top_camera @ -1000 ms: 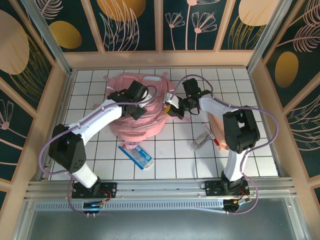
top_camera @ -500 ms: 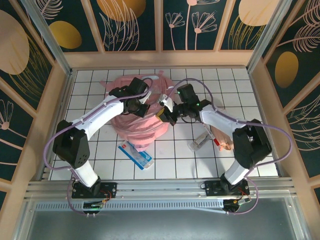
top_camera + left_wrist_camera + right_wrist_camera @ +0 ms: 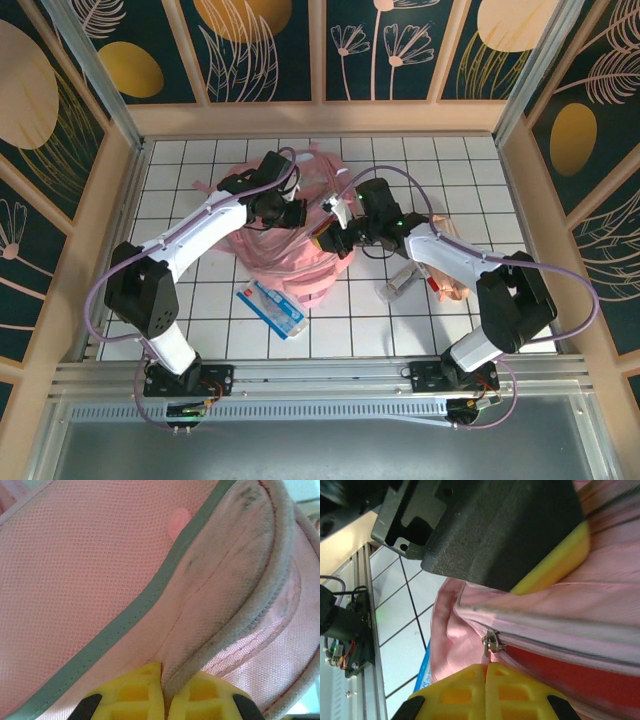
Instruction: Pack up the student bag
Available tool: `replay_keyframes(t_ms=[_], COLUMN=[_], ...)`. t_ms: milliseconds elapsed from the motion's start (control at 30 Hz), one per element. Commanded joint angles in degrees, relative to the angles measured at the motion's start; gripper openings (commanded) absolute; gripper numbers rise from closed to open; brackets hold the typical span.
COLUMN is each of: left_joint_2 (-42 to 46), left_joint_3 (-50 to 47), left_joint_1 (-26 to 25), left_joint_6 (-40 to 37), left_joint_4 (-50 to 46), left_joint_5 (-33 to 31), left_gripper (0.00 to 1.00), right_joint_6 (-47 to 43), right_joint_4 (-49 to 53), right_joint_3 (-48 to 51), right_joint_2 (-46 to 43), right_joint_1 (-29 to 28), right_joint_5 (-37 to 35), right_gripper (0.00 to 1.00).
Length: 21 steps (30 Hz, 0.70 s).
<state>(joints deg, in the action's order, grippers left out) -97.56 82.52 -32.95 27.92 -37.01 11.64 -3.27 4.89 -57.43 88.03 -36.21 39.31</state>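
The student bag (image 3: 285, 262), soft and pink, lies bunched in the middle of the tiled table. My left gripper (image 3: 294, 215) is over its top and, in the left wrist view, is shut (image 3: 165, 692) on a fold of the bag's fabric (image 3: 100, 570) beside a grey-edged seam (image 3: 150, 600). My right gripper (image 3: 337, 238) is at the bag's right side. In the right wrist view it is shut (image 3: 486, 677) on the pink zipper pull, just below the metal slider (image 3: 491, 642). Something red (image 3: 560, 675) shows through the zip opening.
A blue and white flat packet (image 3: 272, 308) lies on the tiles near the bag's front edge. A white and grey item (image 3: 398, 283) and a red-orange item (image 3: 447, 288) lie to the right, under my right arm. Wooden walls ring the table.
My right gripper has drawn left and nearer along the bag's side with the zipper pull. The left gripper shifted slightly right, and the bag has bunched up narrower between them.
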Motion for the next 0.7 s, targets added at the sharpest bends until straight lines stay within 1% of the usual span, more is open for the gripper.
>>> replay_keyframes(t_ms=[0, 100, 167, 300, 433, 567, 667], left_joint_2=[0.5, -0.3, -2.4, -4.0, -6.2, -9.9, -12.5], left_joint_3=[2.9, 2.9, 2.7, 3.8, 8.3, 15.1, 19.7], left_joint_1=[0.2, -0.1, -0.7, -1.7, -2.6, -3.4, -4.3], left_joint_6=[9.0, 14.1, 16.7, 21.4, 23.0, 23.5, 24.5], left_joint_4=[10.3, 13.9, 16.7, 19.4, 19.5, 18.0, 17.9], left_joint_5=[3.9, 4.8, 5.4, 3.6, 1.6, -0.6, -2.4], left_gripper=[0.0, 0.0, 0.0, 0.0, 0.0, 0.0, 0.0], right_joint_6=[6.0, 7.4, 8.1, 8.5, 10.0, 15.3, 18.7], right_joint_4=[-1.7, -2.4, -4.0, -5.2, -6.8, -13.0, -17.8], right_joint_3=[0.1, 0.8, 2.1, 4.8, 7.3, 11.5, 14.3], right_joint_2=[1.1, 1.5, 1.3, 0.6, 0.2, -0.6, -1.5], right_joint_1=[-1.8, -2.0, -2.0, -1.9, -1.9, -2.1, -2.9], right_joint_5=[0.2, -1.2, -1.7, -1.8, -1.3, -1.0, -3.3], right_gripper=[0.0, 0.0, 0.0, 0.0, 0.0, 0.0, 0.0])
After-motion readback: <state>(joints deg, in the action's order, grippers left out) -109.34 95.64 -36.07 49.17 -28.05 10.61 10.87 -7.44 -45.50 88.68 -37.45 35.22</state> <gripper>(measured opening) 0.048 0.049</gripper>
